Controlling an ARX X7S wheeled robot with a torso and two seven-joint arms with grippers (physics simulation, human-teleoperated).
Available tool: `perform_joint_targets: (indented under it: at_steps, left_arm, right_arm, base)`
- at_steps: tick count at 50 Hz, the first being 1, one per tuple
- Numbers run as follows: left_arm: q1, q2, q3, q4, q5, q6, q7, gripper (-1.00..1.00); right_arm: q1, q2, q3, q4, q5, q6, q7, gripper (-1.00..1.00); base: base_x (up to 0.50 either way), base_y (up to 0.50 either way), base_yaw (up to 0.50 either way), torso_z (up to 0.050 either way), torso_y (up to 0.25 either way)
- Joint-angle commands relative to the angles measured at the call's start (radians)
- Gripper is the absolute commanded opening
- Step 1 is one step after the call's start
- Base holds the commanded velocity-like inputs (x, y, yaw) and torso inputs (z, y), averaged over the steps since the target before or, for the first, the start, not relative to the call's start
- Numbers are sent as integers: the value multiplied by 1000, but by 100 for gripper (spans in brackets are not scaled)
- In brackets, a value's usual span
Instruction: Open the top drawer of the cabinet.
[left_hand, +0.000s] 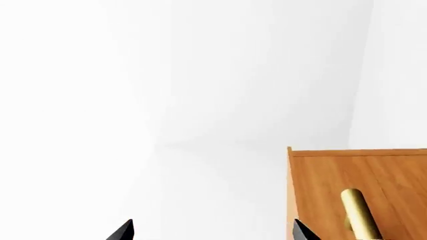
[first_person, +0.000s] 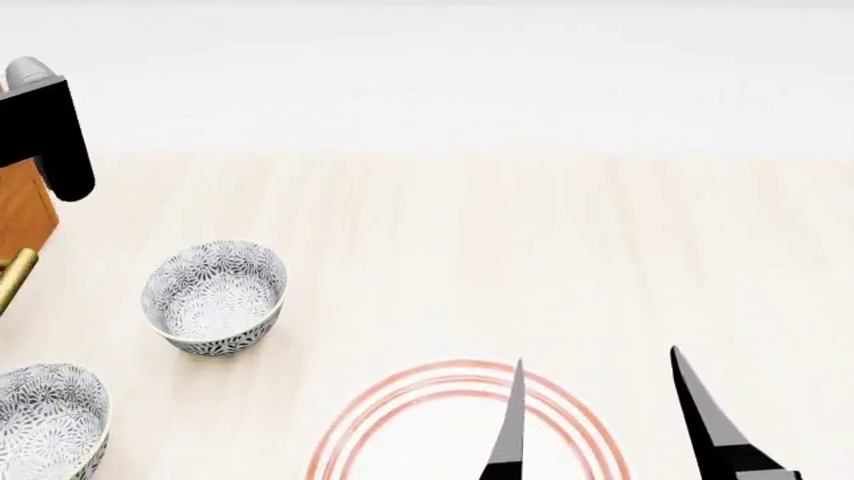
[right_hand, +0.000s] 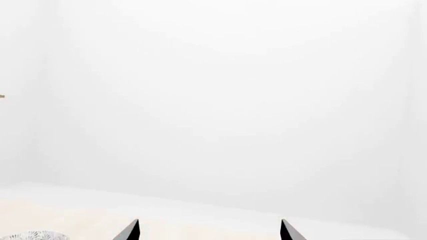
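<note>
Drawer handle (left_hand: 361, 214) beside spread left hand (left_hand: 212, 232)

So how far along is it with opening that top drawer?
Early. Nothing looks done: in the left wrist view the top drawer front sits flush, not visibly pulled out. In hand: the left gripper is open near the cabinet, but its handle lies off to one side, outside the fingertips. Left: line up, grasp the handle, pull. The right gripper hangs open over the table.

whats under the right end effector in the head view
Under the right end effector lies a white plate with red rings on the light wood table. The view's bottom edge and the fingers hide part of the plate.
</note>
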Motion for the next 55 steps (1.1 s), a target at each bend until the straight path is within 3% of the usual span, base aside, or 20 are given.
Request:
perform_joint_targets:
  at_steps: [1, 19, 38, 55]
  left_arm:
    - [17, 41, -59, 8, -76, -33, 32, 100]
    - [71, 87, -157, 97, -200, -142, 162, 100]
    - [126, 105, -95, -43, -190, -109, 116, 100]
    - [73, 113, -77, -178, -155, -120, 75, 100]
  right_arm:
    - [0, 6, -9, 11, 2, -6, 1, 100]
    - [2, 14, -27, 21, -1, -4, 0, 100]
    - [6, 23, -36, 27, 0, -7, 3, 100]
    - [7, 32, -42, 28, 3, -7, 4, 100]
  base:
    - [0, 0, 0, 0, 0]
    - [0, 0, 0, 0, 0]
    - [0, 0, 0, 0, 0]
    - [0, 0, 0, 0, 0]
